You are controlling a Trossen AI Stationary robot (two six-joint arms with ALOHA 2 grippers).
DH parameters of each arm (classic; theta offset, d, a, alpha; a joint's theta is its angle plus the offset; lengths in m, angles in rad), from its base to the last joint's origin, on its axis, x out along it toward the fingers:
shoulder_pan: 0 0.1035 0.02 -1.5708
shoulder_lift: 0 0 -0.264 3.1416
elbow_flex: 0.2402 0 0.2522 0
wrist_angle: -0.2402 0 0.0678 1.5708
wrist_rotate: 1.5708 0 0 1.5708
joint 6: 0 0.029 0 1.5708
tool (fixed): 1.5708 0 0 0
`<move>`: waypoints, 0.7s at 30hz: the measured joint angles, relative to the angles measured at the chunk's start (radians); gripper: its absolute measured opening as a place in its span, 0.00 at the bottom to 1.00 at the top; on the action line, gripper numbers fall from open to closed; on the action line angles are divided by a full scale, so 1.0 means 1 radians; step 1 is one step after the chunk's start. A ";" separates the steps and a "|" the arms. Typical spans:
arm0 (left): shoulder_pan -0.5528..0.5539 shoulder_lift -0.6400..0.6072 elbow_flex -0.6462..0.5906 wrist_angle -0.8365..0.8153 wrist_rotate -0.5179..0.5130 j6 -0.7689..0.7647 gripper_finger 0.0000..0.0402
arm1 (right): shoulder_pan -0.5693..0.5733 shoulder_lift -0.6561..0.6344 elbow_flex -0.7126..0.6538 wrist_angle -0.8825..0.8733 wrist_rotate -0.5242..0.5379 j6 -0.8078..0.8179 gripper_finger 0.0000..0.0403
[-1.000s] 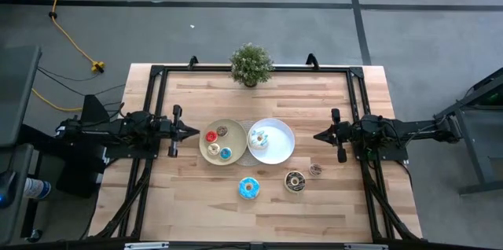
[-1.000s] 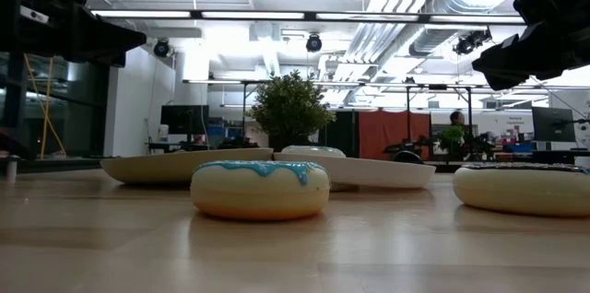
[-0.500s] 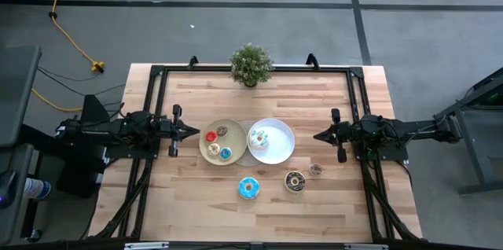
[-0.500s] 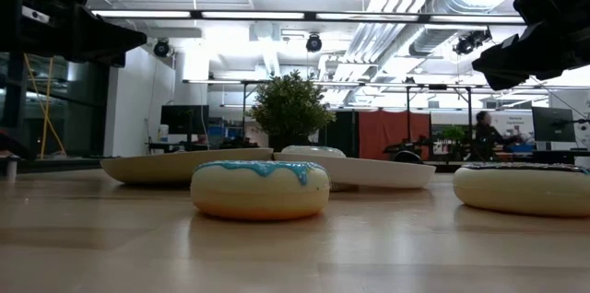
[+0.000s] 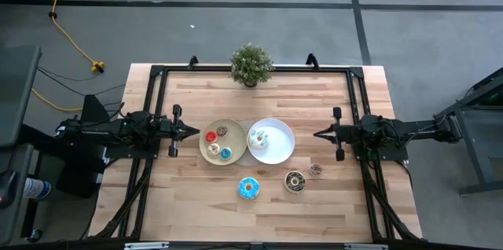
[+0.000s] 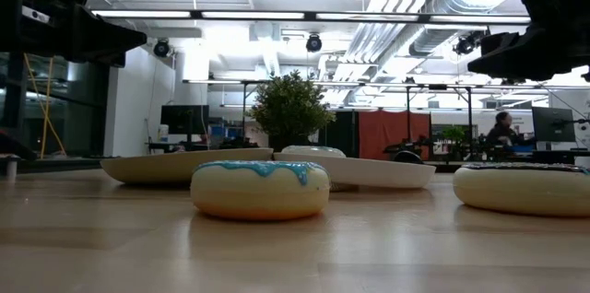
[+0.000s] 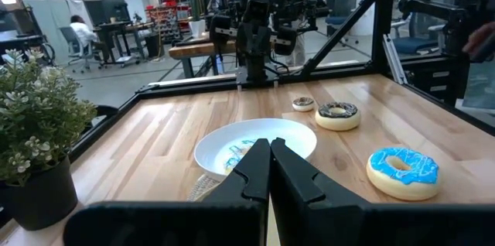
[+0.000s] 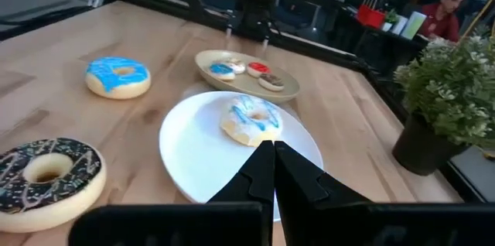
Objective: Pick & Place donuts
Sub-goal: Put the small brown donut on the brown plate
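My left gripper (image 5: pixel 194 131) is shut and held level above the table's left side, left of the beige plate (image 5: pixel 206 151). That plate holds four small donuts: red (image 5: pixel 211 136), brown (image 5: pixel 223 130), white and blue (image 5: pixel 225 153). My right gripper (image 5: pixel 317 134) is shut and held level on the right, beside the white plate (image 5: pixel 284 145), where a white donut with blue icing (image 5: pixel 258 138) lies. Flat on the wood lie a large blue-iced donut (image 5: pixel 249 189), a dark brown sprinkled donut (image 5: pixel 295 180) and a small tan donut (image 5: pixel 315 169).
A potted plant (image 5: pixel 251 64) stands at the middle of the table's far edge. A black frame (image 5: pixel 157 77) runs along the table's sides and back. Bare wood lies near the front edge. People show far off in the room behind the table.
My right gripper has rolled about the line it points along and has otherwise stayed in place; in the low view its outline now looks flatter. The donuts and plates have not moved.
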 joint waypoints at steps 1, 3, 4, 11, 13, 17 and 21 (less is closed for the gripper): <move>0.000 0.000 0.000 0.000 0.000 0.000 0.00 | 0.000 0.000 0.000 0.000 0.002 -0.001 0.00; 0.000 0.000 0.000 0.000 0.000 0.000 0.00 | 0.000 0.000 0.000 0.000 0.002 -0.002 0.00; 0.000 0.000 0.000 0.000 0.000 0.000 0.00 | 0.000 0.000 0.000 0.000 0.002 -0.002 0.00; 0.000 0.000 0.000 0.000 0.002 0.000 0.00 | 0.000 0.000 0.000 0.000 -0.002 -0.063 0.00; 0.000 0.000 0.000 0.000 0.002 0.000 0.00 | 0.000 0.000 0.000 0.000 -0.017 -0.023 0.00; 0.000 0.000 0.000 0.000 0.002 0.000 0.00 | 0.000 0.000 0.000 0.023 -0.019 0.077 0.00; 0.000 0.000 0.000 0.000 0.002 0.000 0.00 | 0.000 0.006 0.025 0.061 -0.020 0.248 0.00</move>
